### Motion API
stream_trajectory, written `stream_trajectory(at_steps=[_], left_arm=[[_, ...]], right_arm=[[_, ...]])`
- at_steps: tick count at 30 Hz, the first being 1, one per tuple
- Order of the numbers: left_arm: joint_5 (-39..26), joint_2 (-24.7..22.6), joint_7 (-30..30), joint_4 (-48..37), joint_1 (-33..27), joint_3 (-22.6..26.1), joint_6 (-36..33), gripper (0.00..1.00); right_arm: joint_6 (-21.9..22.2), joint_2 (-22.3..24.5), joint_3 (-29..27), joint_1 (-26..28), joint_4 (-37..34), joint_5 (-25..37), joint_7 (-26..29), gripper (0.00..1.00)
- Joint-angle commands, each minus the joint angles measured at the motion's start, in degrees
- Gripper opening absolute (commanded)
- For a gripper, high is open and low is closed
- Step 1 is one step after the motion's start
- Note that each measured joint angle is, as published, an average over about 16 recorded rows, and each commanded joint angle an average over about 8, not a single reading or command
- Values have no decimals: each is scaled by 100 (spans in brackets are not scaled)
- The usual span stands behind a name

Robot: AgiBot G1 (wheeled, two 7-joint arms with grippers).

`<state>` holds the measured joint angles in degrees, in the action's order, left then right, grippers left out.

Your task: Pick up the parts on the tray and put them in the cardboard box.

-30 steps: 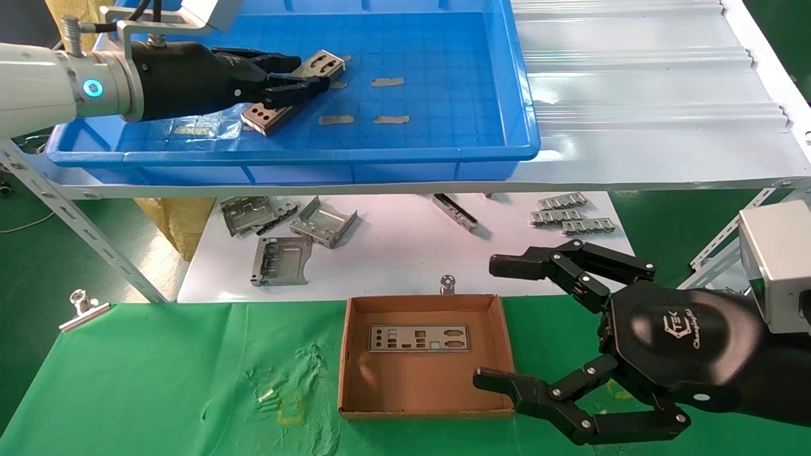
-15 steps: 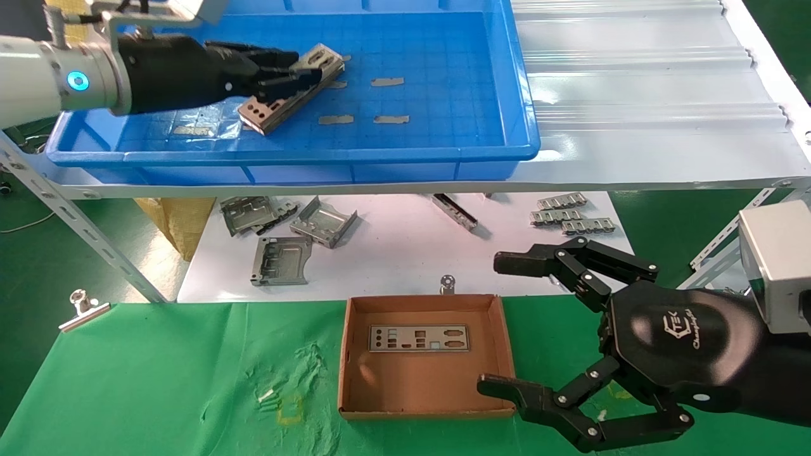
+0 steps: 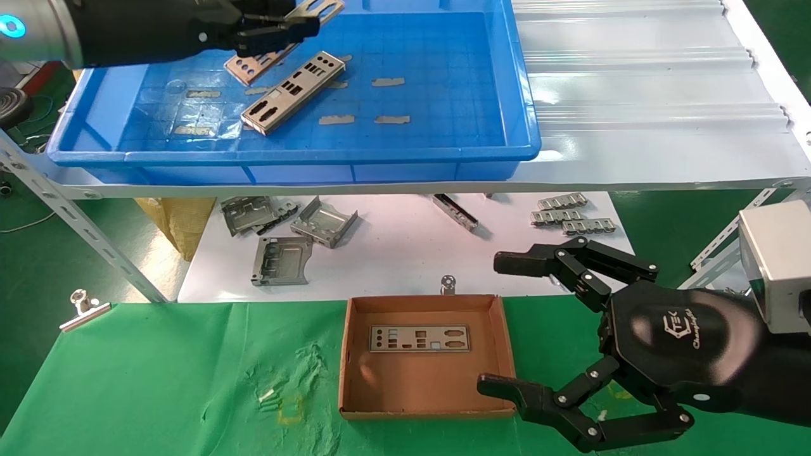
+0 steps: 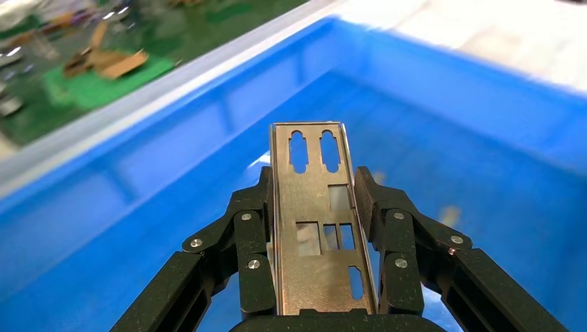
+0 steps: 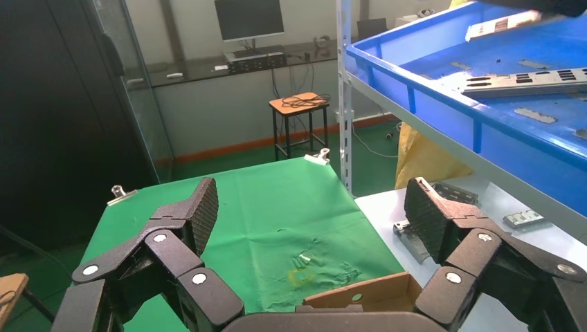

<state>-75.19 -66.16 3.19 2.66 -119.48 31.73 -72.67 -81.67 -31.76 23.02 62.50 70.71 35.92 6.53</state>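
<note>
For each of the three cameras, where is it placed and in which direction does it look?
Head view: high on the robot, facing forward and down at the tray and cardboard box; both tools show.
Left wrist view: on the left arm, looking along the left tool shut on a part, over the tray.
Right wrist view: on the right arm, looking past the open right tool toward the green cloth.
Shared: the lifted part appears in the head and left wrist views.

This is a workshop or a robot test lab. A metal rack point(image 3: 76, 215) carries a blue tray point(image 3: 443, 152), loose metal brackets point(image 3: 282, 259) lie on a white surface point(image 3: 393, 253), and a monitor point(image 5: 248, 19) stands on a desk behind.
</note>
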Motion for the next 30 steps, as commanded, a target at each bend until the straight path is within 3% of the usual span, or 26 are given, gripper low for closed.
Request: stream_trajectory(at_steps=[1, 7, 11, 21, 30], left_arm=[[19, 55, 33, 36, -52, -13, -191, 0], [38, 204, 334, 341, 6, 39, -1529, 0], [133, 243, 514, 843, 265, 179, -1930, 0], [820, 273, 971, 2671, 1661, 1144, -1838, 0], [844, -452, 2074, 1848, 2417, 1382, -1107, 0]], right_arm=[[0, 0, 0, 0, 0, 0, 0, 100], [0, 0, 0, 0, 0, 0, 0, 100], [0, 0, 0, 0, 0, 0, 0, 100], [0, 0, 0, 0, 0, 0, 0, 100], [0, 0, 0, 0, 0, 0, 0, 100]])
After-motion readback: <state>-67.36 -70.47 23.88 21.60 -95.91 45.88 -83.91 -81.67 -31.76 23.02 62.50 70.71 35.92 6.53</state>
